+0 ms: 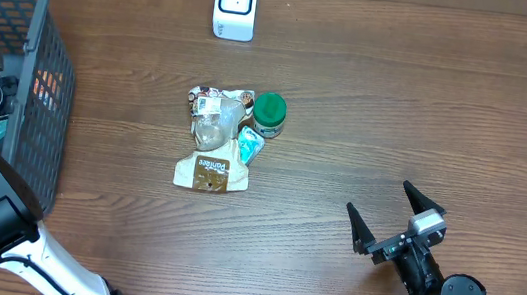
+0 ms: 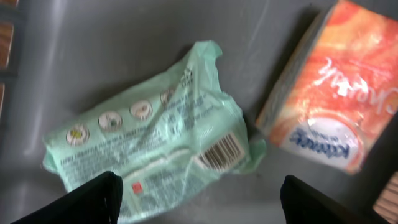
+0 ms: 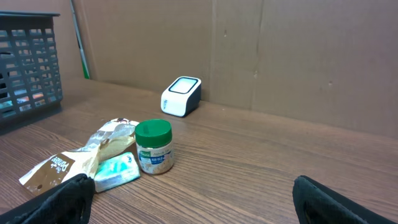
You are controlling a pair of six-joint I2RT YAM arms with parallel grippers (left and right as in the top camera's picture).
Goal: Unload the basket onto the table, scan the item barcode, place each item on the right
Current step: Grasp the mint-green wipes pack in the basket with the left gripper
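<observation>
Left hand (image 2: 198, 200) in basket (image 1: 51, 111), jaws wide, empty, over green packet (image 2: 149, 143); barcode (image 2: 219, 151) facing up. Right hand (image 1: 378, 198) wide, empty, over desk (image 1: 401, 94). Judgement: grip packet edge clear of orange tissue pack (image 2: 336, 87), keep barcode uncovered, present flat to scanner (image 1: 235, 5).

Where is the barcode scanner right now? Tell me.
In the overhead view the scanner stands at the far edge of the table, left of centre, beyond the green-lidded jar and the packets, right of the basket.
</observation>
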